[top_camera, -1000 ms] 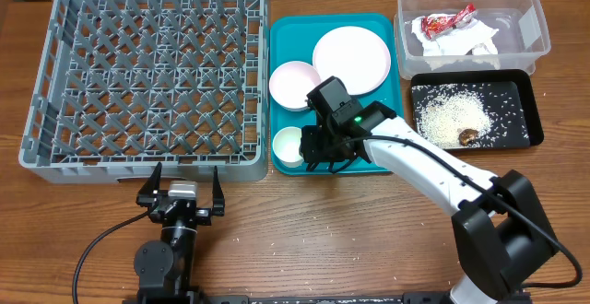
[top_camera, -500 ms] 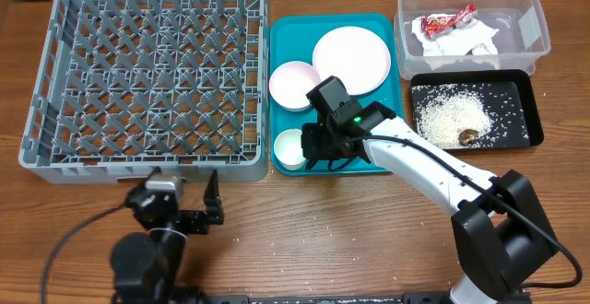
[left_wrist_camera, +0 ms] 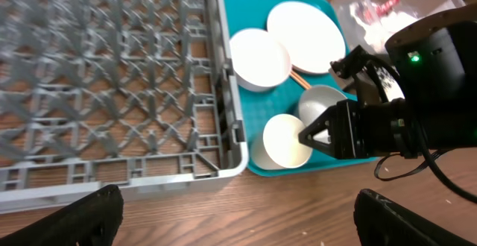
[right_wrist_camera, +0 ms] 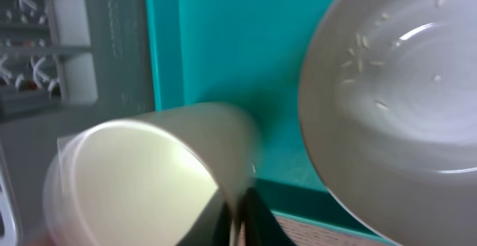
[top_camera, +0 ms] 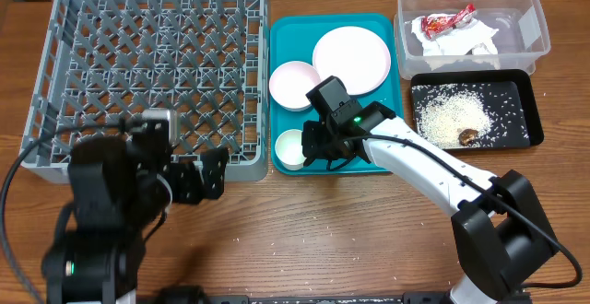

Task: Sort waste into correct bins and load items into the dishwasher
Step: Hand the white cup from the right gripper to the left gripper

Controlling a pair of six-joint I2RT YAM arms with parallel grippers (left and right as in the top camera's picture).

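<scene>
Small white cup (top_camera: 289, 147): sits in the teal tray's (top_camera: 286, 37) near-left corner beside a white bowl (right_wrist_camera: 402, 104), wall pinched by the clenched right pincer (right_wrist_camera: 237, 215), with the left pincer (left_wrist_camera: 238, 227) spread wide and empty by the grey dish rack's (top_camera: 147, 74) front wall.

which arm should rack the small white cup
Left: the right gripper is shut on the rim of the small white cup; the left gripper hangs open by the grey plastic dish rack.

One plate (left_wrist_camera: 307, 26), two bowls (left_wrist_camera: 259, 58) (one half-hidden), one cup (left_wrist_camera: 287, 140).
</scene>
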